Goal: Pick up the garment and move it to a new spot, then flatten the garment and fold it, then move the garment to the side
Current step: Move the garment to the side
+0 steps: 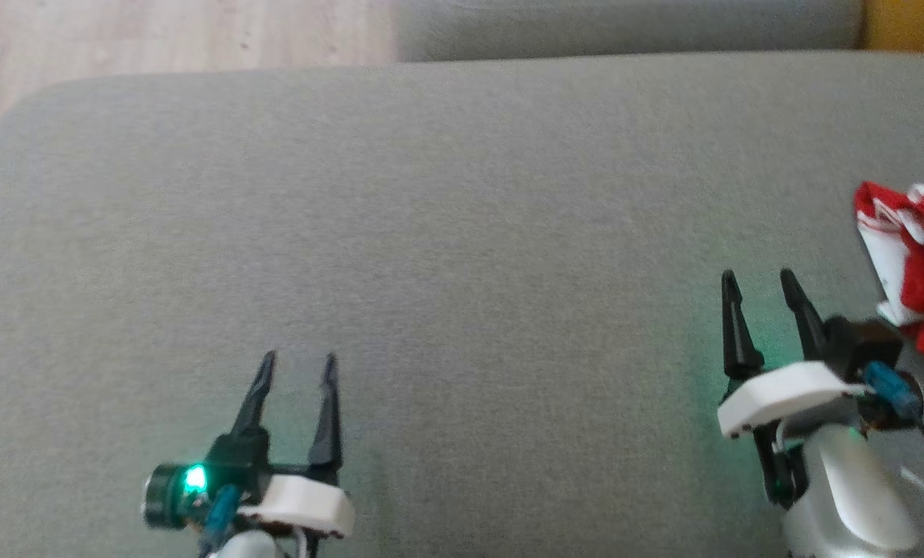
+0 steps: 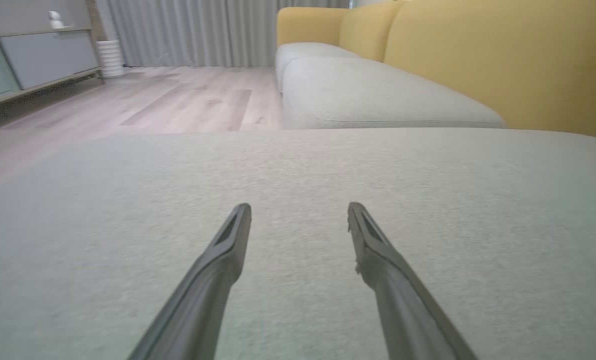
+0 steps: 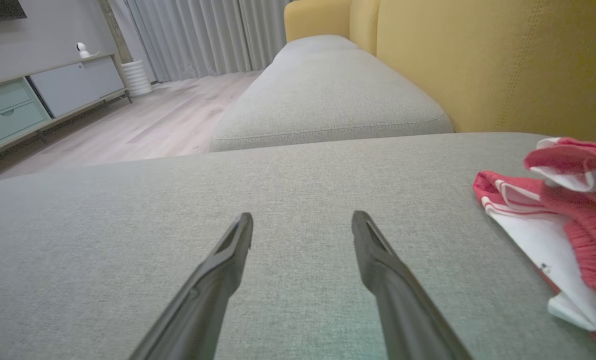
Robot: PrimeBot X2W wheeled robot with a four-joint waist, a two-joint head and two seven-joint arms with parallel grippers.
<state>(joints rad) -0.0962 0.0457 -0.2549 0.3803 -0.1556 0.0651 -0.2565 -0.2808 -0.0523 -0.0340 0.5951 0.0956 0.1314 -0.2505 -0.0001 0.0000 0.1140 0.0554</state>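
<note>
The garment [image 1: 915, 267] is a crumpled heap of red and white cloth at the right edge of the grey cushion [image 1: 446, 232]. In the right wrist view the garment [image 3: 563, 230] lies to the right of the fingers, apart from them. My right gripper [image 1: 758, 280] is open and empty, just left of the garment. At the lower left my left gripper [image 1: 298, 360] is open too, with nothing between its fingers. Along each wrist view the own gripper [image 2: 298, 210] [image 3: 302, 217] hovers low over bare cushion fabric.
A second grey seat cushion [image 3: 323, 100] and a yellow sofa back [image 3: 478, 60] lie beyond. Wooden floor [image 2: 168, 100] and a low cabinet [image 3: 33, 100] are off to the left past the cushion's edge.
</note>
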